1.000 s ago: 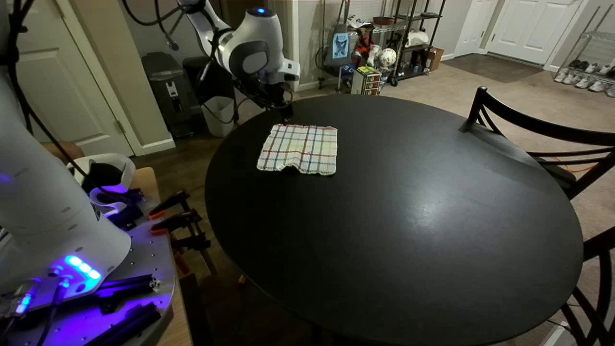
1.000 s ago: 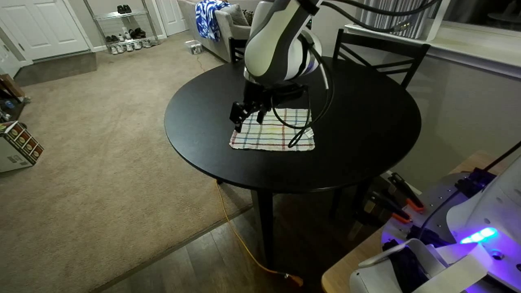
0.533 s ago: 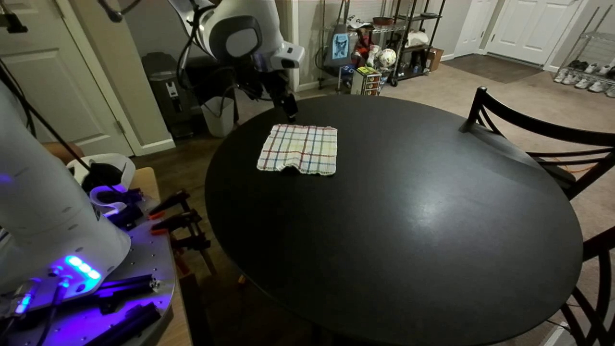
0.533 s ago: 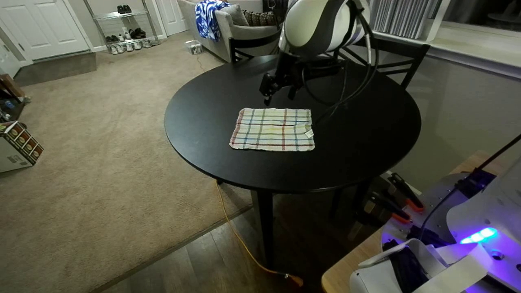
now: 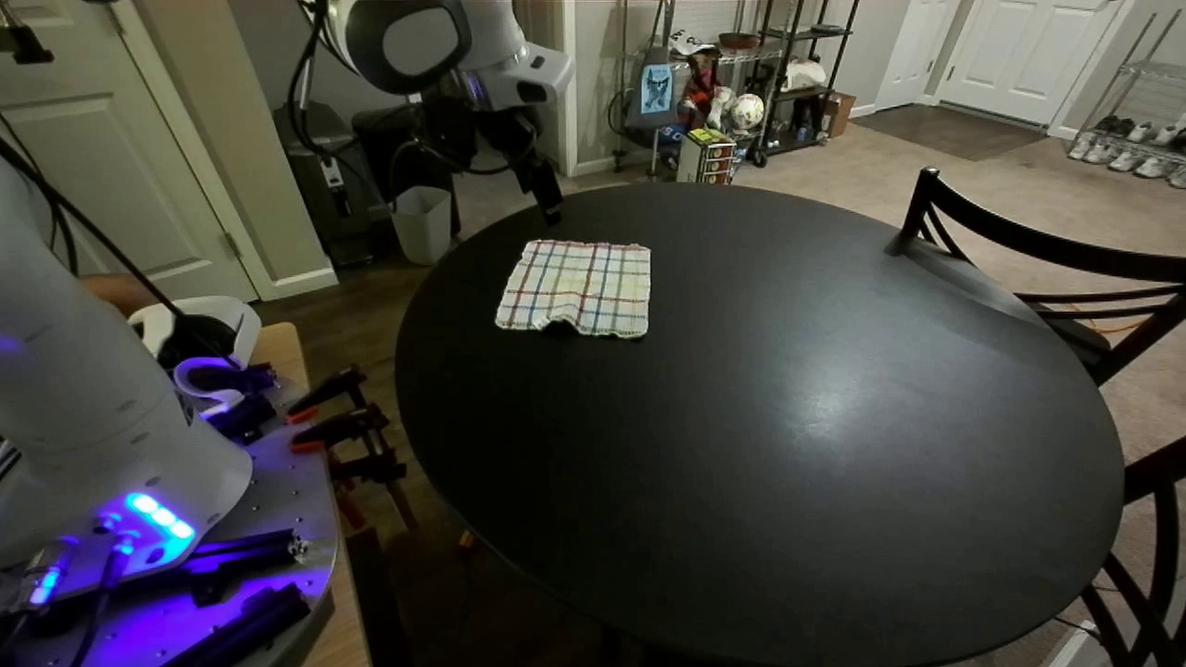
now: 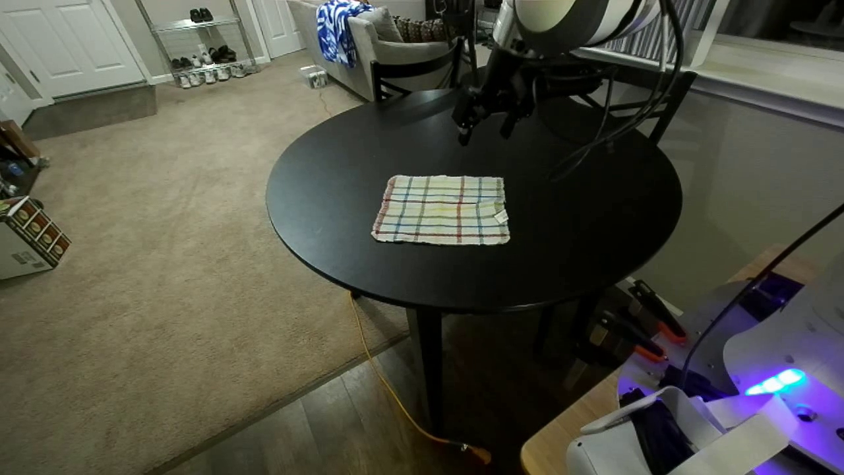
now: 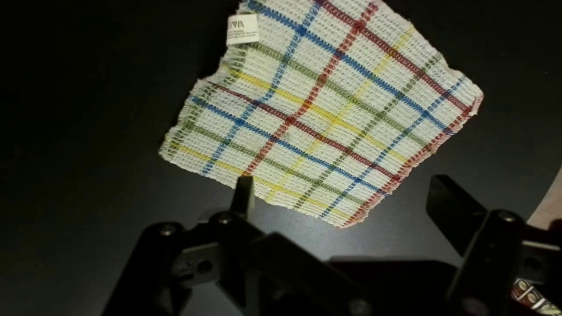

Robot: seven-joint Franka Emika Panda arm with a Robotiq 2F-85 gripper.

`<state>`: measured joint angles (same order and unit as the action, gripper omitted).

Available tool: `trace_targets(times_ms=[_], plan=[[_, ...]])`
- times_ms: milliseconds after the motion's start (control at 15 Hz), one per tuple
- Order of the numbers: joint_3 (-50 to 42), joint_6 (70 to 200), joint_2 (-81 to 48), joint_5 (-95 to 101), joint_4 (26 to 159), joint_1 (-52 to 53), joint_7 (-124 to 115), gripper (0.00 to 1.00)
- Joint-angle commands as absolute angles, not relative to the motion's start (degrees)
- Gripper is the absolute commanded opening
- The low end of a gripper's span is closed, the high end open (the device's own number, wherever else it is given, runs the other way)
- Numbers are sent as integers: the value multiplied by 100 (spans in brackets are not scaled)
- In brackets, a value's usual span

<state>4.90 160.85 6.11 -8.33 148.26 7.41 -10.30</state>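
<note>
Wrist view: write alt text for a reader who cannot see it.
A white plaid dishcloth with red, blue, yellow and green stripes lies on a black tabletop, a printed white label at its upper-left edge. At the bottom, the gripper stands open and holds nothing.

Checked cloth beyond wide-parted jaws

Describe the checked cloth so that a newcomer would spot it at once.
Start at the round black table seen in both exterior views. On it, near the open tool, lies a pale, roughly square cloth. Its red, blue, green and yellow check sets it apart from the plain dark table and black tool.
</note>
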Motion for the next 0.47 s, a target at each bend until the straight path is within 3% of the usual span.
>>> trace_targets(times_ms=[0,400], plan=[[533,16048,656,-848,14828,684,-1015,100],[549,16048,618,-847,14812,689,-1016,100]])
